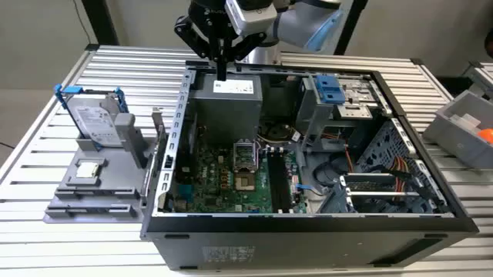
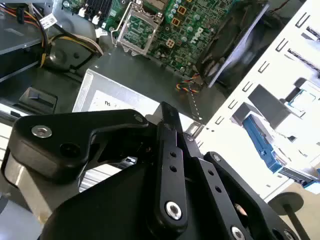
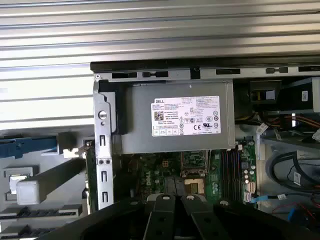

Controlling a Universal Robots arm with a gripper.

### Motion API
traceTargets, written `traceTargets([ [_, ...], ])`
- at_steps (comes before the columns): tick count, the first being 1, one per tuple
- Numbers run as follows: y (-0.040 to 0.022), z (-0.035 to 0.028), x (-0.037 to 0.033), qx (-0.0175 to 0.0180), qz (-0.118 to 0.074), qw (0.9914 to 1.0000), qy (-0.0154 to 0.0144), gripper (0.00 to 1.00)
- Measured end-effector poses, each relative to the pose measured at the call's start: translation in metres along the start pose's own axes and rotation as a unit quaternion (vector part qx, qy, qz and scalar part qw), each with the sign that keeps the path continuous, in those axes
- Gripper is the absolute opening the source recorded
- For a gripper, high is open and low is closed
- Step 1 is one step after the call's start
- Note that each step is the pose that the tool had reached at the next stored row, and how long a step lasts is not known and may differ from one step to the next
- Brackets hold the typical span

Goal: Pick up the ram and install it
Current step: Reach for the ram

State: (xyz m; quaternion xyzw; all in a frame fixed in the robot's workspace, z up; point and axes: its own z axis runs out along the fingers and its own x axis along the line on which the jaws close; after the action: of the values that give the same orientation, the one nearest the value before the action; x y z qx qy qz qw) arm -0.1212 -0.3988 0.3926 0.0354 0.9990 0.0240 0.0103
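Note:
My gripper (image 1: pixel 221 74) hangs above the back edge of the open computer case (image 1: pixel 185 115), over the grey power supply (image 1: pixel 226 101). Its fingers (image 2: pixel 168 125) are pressed together with nothing between them. A thin board (image 1: pixel 159 141) stands on edge at the right side of the grey holder (image 1: pixel 92 190), close to the case's wall. It is seen edge-on and looks like an expansion card. The gripper is well above it and farther back. The black memory slots (image 1: pixel 277 180) lie on the green motherboard (image 1: pixel 216 179), also seen in the first wrist view as slots (image 3: pixel 231 167).
The holder also carries a silver hard drive (image 1: pixel 96 124) in a blue frame and a small square processor chip (image 1: pixel 89 169). The case holds cables (image 1: pixel 385 173), a blue drive bracket (image 1: pixel 327 89) and a black fan (image 2: pixel 235 45). A grey bin (image 1: pixel 466 130) stands at the exterior view's right.

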Motion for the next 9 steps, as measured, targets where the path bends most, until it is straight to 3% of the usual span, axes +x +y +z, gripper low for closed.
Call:
traceTargets([
  [9,0.0,-0.0007,0.0001,0.0,0.0,1.0,0.0,0.0],
])
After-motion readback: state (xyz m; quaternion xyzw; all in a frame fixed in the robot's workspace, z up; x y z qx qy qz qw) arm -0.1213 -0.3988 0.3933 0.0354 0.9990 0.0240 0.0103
